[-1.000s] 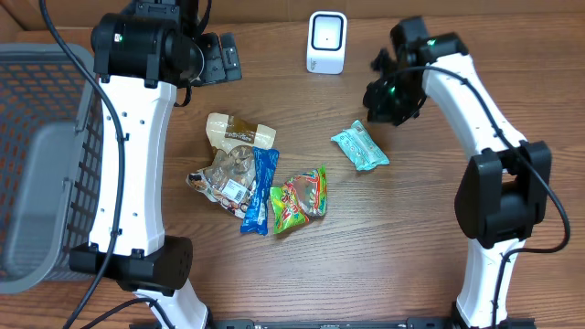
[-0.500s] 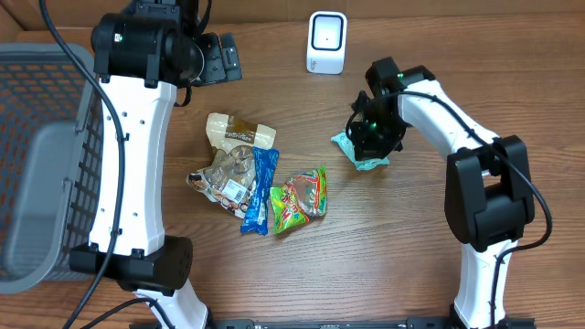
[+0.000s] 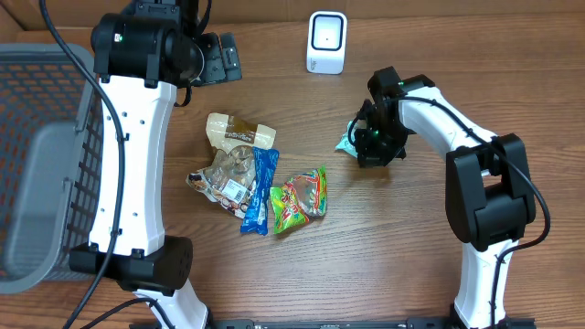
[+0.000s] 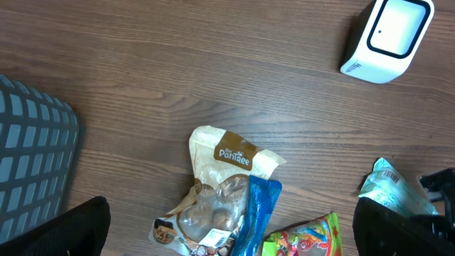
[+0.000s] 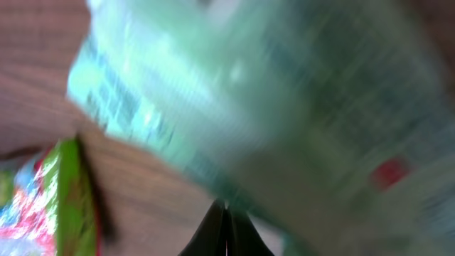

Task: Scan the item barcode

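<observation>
Pressing on the green packet (image 4: 389, 188) with the shut, empty right tool (image 5: 224, 213), near the scanner (image 3: 326, 41); risking slipping out, grip being thin.

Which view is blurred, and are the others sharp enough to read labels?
Right wrist view: strongly smeared, the mint-green packet fills it, no print readable. Left wrist view: sharp, the brand name on the beige pouch is legible; only its own jaws in the lower corners look soft. Overhead view: sharp, evenly lit, no glare on the table.
</observation>
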Robot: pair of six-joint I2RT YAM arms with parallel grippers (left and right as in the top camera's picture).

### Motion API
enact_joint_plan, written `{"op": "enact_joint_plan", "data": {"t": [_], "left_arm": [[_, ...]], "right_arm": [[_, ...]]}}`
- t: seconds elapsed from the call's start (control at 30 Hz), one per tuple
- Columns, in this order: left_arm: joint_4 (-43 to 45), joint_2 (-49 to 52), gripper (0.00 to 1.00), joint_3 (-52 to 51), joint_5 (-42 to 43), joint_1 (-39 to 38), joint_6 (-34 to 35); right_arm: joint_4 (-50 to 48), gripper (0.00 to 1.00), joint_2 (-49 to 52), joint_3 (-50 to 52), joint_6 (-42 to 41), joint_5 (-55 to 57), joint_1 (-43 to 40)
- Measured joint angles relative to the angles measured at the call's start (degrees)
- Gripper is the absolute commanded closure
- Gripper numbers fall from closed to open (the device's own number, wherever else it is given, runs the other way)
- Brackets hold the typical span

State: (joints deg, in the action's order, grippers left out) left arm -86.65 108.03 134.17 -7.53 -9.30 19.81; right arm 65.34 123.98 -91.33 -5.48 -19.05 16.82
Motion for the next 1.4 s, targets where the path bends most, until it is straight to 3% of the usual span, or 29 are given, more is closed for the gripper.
{"op": "enact_joint_plan", "data": {"t": [0.4,0.9,1.4], "left_arm": [[0.00,0.00,0.00,0.00,0.00,0.00,0.02],[0.00,0.00,0.00,0.00,0.00,0.00,0.00],[0.00,0.00,0.01,0.00,0.00,0.00,0.02]], "right_arm": [[-4.26,0.96,-9.22,-8.28,-3.02,-5.92,-3.89],[-14.73,0.96,-5.18,7.17,-5.05,-4.48,-3.69],[-13.05,0.96,-5.18,11.21,-5.07,1.22,-3.63]]}}
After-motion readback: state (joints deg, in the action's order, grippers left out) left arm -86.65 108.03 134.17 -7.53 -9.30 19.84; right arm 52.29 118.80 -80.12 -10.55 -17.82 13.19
